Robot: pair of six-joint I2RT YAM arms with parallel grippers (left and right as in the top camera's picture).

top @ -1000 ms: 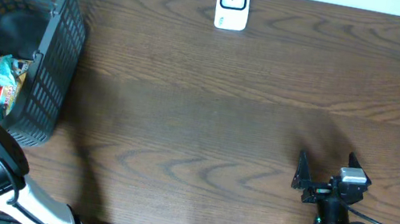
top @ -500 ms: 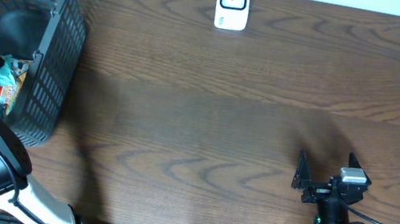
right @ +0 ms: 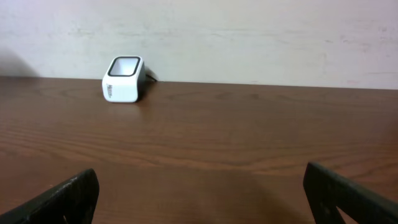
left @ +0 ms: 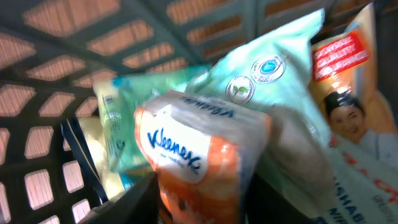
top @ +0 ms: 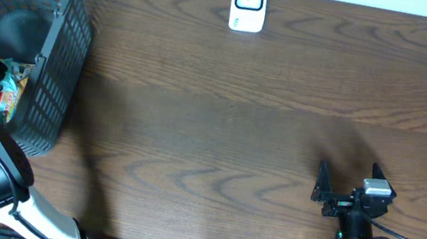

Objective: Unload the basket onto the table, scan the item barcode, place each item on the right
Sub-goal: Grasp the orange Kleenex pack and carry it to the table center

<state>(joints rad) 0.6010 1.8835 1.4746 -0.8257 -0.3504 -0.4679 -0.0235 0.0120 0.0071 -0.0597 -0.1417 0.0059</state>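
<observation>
An orange and white Kleenex pack (left: 199, 155) lies among other packets inside the black mesh basket (top: 72, 0) at the table's left end. In the left wrist view my left gripper (left: 202, 200) reaches down into the basket, its dark fingers (left: 140, 196) pressed against both sides of the pack. From overhead the arm hides the jaws. The white barcode scanner (top: 248, 4) stands at the far edge of the table, also seen in the right wrist view as the scanner (right: 124, 79). My right gripper (top: 349, 172) is raised above the table at the near right, wide open and holding nothing.
Around the Kleenex pack lie a mint-green wipes pack (left: 267, 87) and an orange snack bag with a face on it (left: 354, 106). The basket's mesh wall (left: 56, 106) rises close on the left. Brown wooden tabletop (top: 227, 139) stretches between basket and right arm.
The left arm has sunk deeper into the basket and its jaws have closed in from wide open onto the Kleenex pack. The right arm has not moved.
</observation>
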